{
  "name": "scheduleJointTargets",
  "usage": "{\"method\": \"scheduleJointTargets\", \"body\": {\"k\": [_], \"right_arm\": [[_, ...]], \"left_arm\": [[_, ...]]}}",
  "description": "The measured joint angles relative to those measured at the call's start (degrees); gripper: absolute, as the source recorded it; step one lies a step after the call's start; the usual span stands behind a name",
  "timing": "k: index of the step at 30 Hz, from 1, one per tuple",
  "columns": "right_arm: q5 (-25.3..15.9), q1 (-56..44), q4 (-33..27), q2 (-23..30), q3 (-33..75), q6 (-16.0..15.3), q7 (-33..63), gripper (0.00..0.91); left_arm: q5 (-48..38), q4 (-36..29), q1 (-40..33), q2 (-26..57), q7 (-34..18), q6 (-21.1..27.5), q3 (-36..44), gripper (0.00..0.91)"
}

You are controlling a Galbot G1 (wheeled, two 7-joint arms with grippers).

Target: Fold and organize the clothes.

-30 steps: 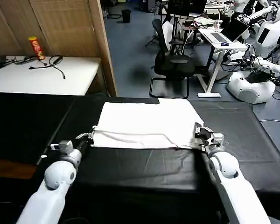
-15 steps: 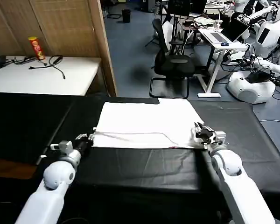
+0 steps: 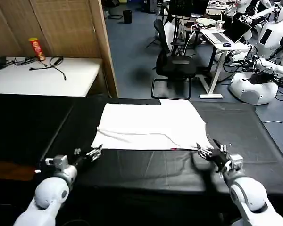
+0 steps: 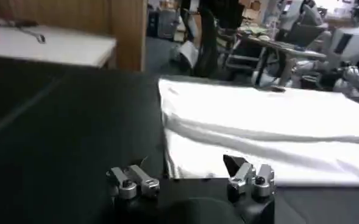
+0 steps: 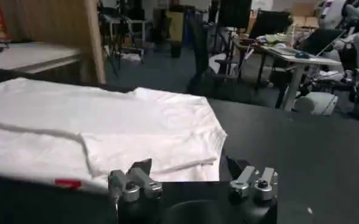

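The clothes are one white T-shirt [image 3: 151,123] lying folded into a flat rectangle on the black table [image 3: 146,169], with a small red tag [image 3: 173,149] at its near edge. My left gripper [image 3: 95,153] is open just short of the shirt's near left corner, apart from the cloth. My right gripper [image 3: 208,151] is open just short of the near right corner. In the left wrist view the shirt [image 4: 258,122] lies beyond the spread fingers of the left gripper [image 4: 191,175]. In the right wrist view the shirt [image 5: 106,128] and its folded sleeve lie beyond the right gripper [image 5: 190,176].
A white side table [image 3: 42,75] at the far left carries a red can [image 3: 37,48] and black cables [image 3: 54,63]. A wooden partition [image 3: 101,42] stands behind the black table. An office chair [image 3: 174,66], a desk and other robots [image 3: 254,84] fill the room beyond.
Both grippers have let go of the shirt's near edge and drawn back towards me. The fold they held now lies flat on the shirt.
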Motion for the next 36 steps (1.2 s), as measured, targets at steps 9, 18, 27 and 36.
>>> {"method": "scheduleJointTargets", "body": {"k": [9,18,27,36], "right_arm": [[-0.48,0.74,-2.97,1.05,-0.7,0.53,-0.17,0.273],[0.73,-0.29,-1.5,0.02,-0.5,-1.62,2.4,0.068],[8.97,-5.27,6.87,-3.13,2.41,-10.83,8.07,0.068],[9.56,-15.67,16.09,-4.01,6.79,-17.67,10.45,0.068]], "left_arm": [[-0.16,1.42,-0.5,-0.62,0.62,-0.12,-0.05,0.098],[-0.68,2.11,-1.5,-0.77,0.11,0.13,0.21,0.0],[2.7,-4.52,4.0,2.74,-4.09,2.9,0.16,0.0],[2.65,-15.22,13.38,8.8,-6.15,5.71,-2.52,0.0]]}}
